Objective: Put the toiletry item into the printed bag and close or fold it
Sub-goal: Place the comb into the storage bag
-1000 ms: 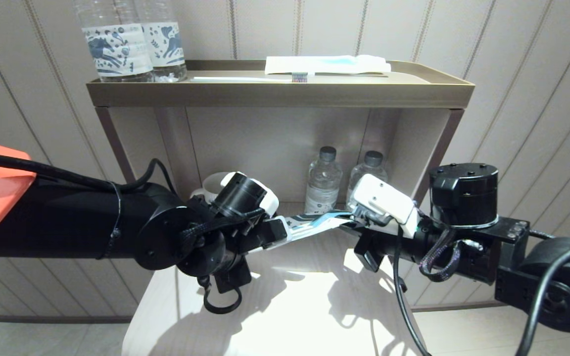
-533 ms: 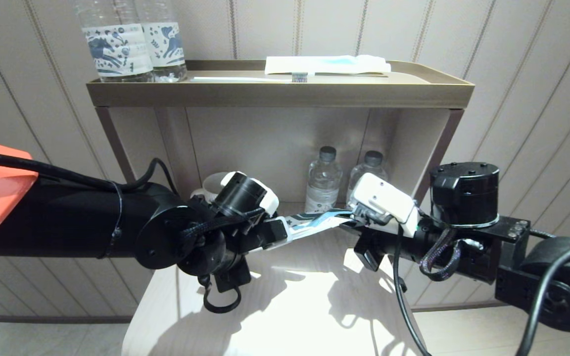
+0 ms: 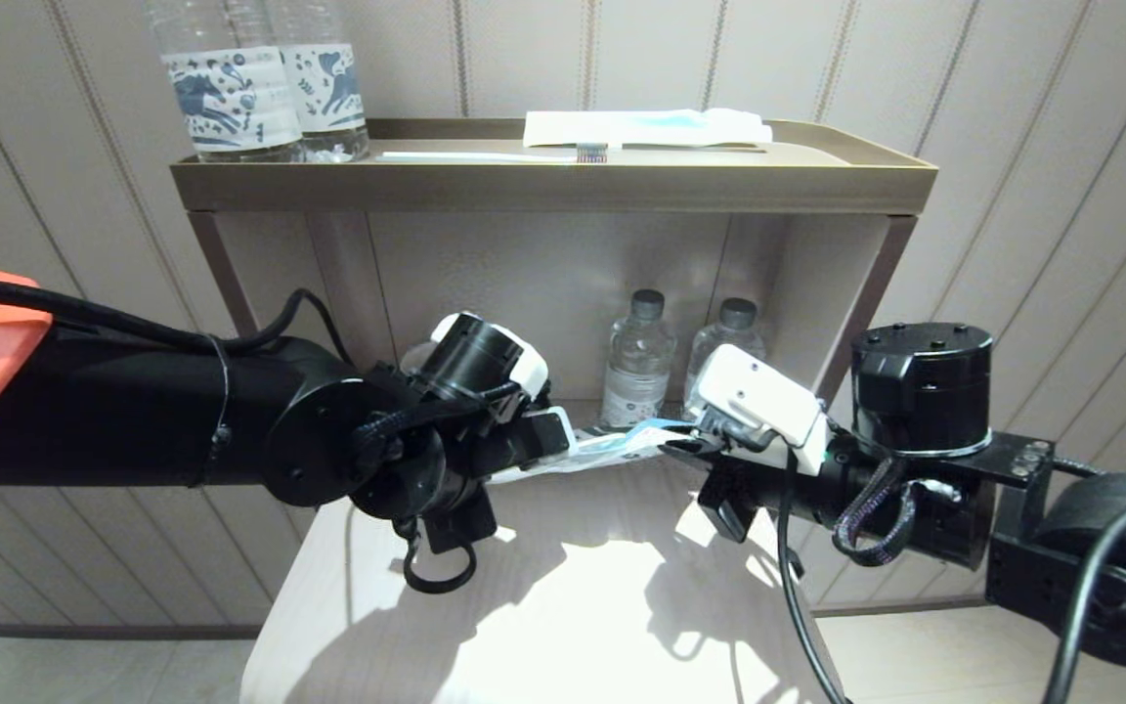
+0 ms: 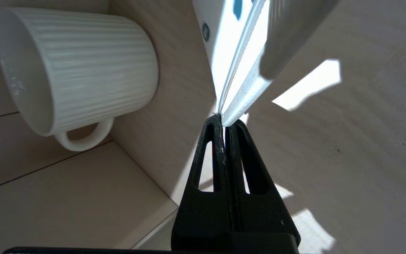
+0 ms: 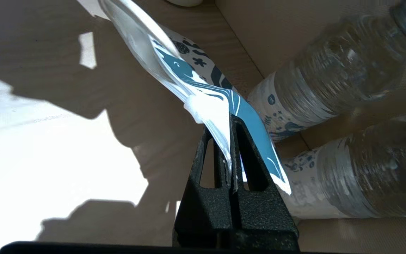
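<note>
The printed bag [image 3: 612, 448] hangs in the air between the two arms, just above the pale desk [image 3: 563, 606]. The left claw [image 3: 563, 442] is pinched tight on its left end, and the right claw [image 3: 675, 445] is pinched tight on its right end. A white mug [image 4: 76, 70] stands far left. Two small water bottles [image 3: 685, 357] stand behind the bag.

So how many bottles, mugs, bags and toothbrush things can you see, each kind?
Water bottles: 4, two on the top tray, two on the lower shelf
White mug: 1
Printed bag: 1
Toothbrush: 1
Toothbrush packet: 1
Total: 8
</note>
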Motion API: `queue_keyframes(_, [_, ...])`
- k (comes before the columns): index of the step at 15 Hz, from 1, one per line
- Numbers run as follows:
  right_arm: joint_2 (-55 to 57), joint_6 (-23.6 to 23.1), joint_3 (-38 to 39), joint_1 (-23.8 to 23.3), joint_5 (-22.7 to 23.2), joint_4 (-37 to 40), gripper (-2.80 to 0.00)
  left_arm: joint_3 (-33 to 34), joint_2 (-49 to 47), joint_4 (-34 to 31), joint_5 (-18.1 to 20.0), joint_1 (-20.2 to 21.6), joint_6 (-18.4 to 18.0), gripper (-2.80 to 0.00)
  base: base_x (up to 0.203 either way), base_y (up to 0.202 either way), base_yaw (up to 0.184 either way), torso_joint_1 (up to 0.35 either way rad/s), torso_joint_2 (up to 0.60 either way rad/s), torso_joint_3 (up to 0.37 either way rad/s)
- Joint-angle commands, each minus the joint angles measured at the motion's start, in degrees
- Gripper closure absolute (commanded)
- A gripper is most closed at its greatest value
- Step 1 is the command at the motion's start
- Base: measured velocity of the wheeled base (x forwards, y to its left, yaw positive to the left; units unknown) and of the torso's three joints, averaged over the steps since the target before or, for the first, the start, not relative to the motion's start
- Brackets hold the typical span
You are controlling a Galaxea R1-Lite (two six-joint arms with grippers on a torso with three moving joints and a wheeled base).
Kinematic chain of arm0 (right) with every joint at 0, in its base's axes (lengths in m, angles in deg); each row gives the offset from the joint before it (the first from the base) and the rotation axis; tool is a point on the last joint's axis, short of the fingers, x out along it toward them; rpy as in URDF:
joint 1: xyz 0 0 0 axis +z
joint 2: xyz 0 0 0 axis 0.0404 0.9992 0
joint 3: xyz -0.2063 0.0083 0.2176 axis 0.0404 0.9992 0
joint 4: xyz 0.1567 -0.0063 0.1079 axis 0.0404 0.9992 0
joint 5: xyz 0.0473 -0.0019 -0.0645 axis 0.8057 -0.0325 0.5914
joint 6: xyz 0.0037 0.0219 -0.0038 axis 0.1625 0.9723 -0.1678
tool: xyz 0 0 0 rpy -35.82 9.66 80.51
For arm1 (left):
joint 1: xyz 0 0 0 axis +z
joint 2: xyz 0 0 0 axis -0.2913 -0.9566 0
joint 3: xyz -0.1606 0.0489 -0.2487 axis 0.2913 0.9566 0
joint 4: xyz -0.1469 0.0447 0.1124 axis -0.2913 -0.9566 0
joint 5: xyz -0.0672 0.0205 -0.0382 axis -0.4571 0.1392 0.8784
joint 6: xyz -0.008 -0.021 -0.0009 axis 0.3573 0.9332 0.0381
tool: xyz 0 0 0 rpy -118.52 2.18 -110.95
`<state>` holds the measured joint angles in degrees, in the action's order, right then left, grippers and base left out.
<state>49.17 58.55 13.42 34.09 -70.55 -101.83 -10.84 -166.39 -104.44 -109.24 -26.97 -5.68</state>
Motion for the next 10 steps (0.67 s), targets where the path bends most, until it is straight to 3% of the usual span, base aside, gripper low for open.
queue_keyframes(1, [-0.23, 0.05, 0.03, 0.83, 0.12, -0.16, 0.0, -0.29, 0.91, -0.38, -0.1, -0.03, -0.24, 0.0, 0.0, 0.0, 0.0, 0.0, 0.0, 0.0])
queue_keyframes(5, [-2.5, 2.26, -1.37, 3.37, 0.13, 5.09, 0.0, -0.29, 2.48, -4.23, -0.1, -0.03, -0.33, 0.0, 0.0, 0.0, 0.0, 0.0, 0.0, 0.0])
queue_keyframes(10, [-2.13, 4.74, -3.03, 3.47, 0.12, 5.77, 0.0, -0.41, 4.46, -5.06, -0.1, 0.05, -1.68, 0.0, 0.0, 0.0, 0.0, 0.0, 0.0, 0.0])
